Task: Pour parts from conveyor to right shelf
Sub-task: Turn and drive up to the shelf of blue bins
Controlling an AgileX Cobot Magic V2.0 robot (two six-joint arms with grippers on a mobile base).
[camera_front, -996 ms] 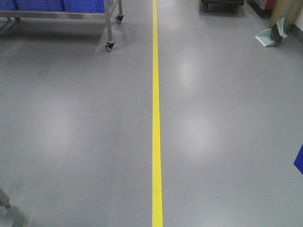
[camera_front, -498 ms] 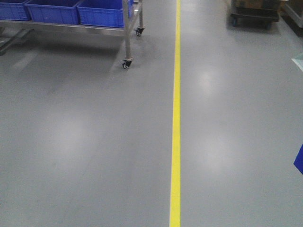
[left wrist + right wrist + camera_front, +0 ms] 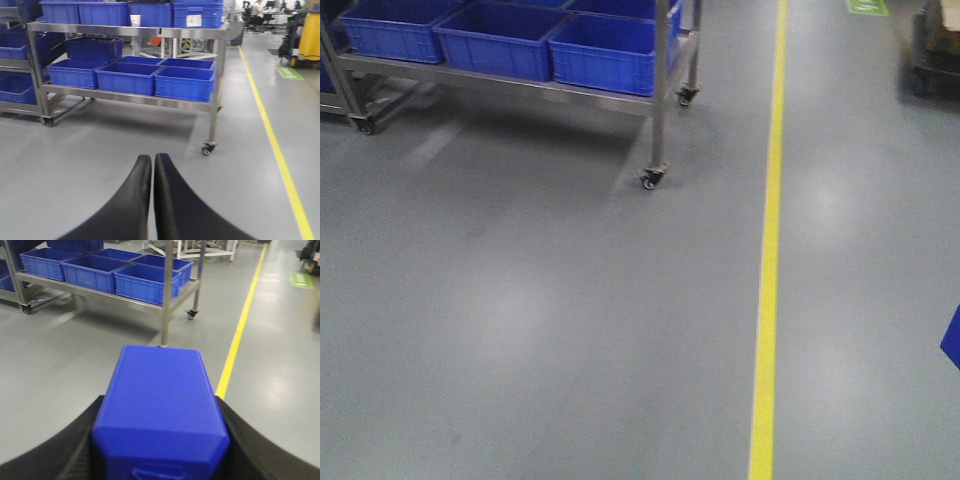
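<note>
Currently pinching blue part [image 3: 159, 400] between right gripper [image 3: 161, 455] fingers, long axis pointing forward. Need to close on steel shelf [image 3: 165, 320] with blue crates [image 3: 147, 282]: ahead-left, well apart. Reading left gripper [image 3: 151, 167] as pressed together, empty. Seeing no conveyor.

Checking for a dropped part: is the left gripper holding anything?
No, the left gripper has its jaws closed flat against each other with nothing between them.
</note>
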